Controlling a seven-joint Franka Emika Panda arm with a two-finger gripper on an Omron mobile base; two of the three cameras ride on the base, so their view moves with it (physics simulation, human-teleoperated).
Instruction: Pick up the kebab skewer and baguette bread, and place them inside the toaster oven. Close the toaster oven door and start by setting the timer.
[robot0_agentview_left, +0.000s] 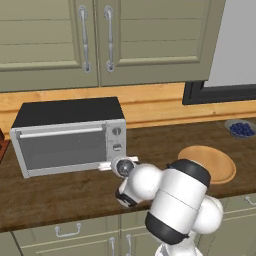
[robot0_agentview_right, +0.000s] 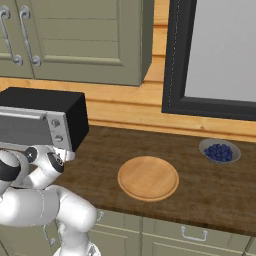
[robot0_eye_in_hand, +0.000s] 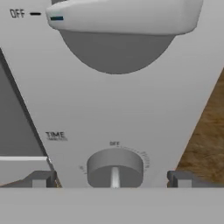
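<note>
Oven: the silver boxy toaster oven (robot0_agentview_left: 67, 137) is sitting with its door closed
Knob: the small round grey timer knob (robot0_eye_in_hand: 115, 168) is looking stiff; fingers open on either side of its ridge
Gripper: the two-finger gripper (robot0_eye_in_hand: 111, 180) is standing wide open, holding nothing

Arm (robot0_agentview_left: 180, 205): glossy white, rounded shell segments with bulbous elbows. Joints banded in black; one broad dark ring circles each end of the largest segment. Wrist carries a round grey metallic cap. Claw (robot0_eye_in_hand: 111, 179): two small, blocky dark grey fingertips (robot0_eye_in_hand: 41, 179), squared ends. No cables or markings visible.
</note>
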